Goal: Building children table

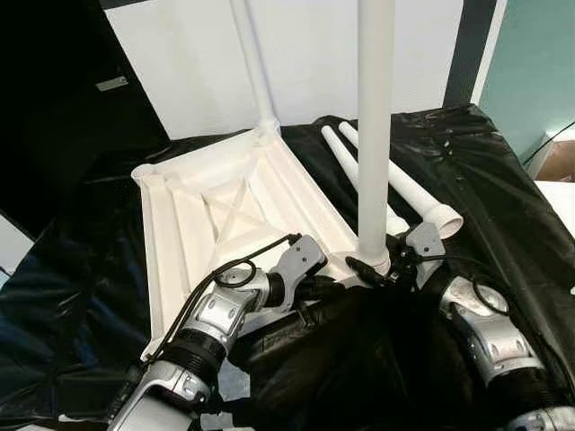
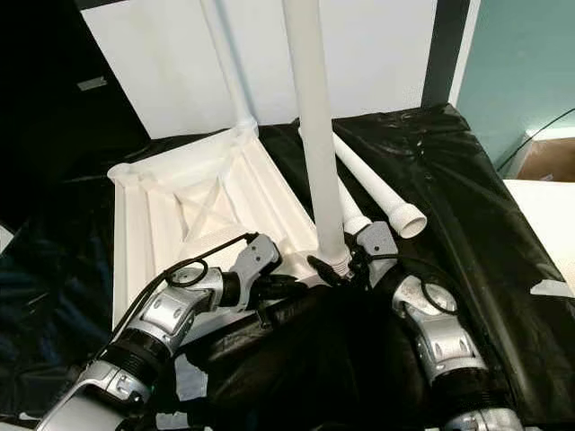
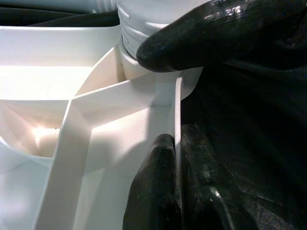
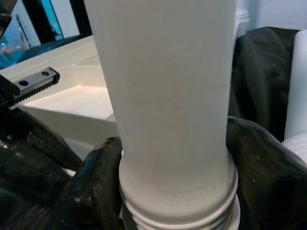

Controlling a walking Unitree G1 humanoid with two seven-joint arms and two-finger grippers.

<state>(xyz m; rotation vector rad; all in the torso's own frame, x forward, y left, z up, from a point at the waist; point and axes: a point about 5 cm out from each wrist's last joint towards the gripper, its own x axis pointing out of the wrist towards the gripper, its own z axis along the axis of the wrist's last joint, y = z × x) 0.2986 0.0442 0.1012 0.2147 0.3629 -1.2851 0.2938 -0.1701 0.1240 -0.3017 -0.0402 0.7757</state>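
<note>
Right gripper [image 4: 175,191] around half-cropped leg [image 1: 375,135]

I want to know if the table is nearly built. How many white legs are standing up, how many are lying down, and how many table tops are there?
Legs standing up in the table top: 2, the near leg held by the right claw and the far leg
Legs lying on the black sheet: 2
Table tops: 1, upside down, its edge held by the left claw
Total: 5 white pieces
</note>
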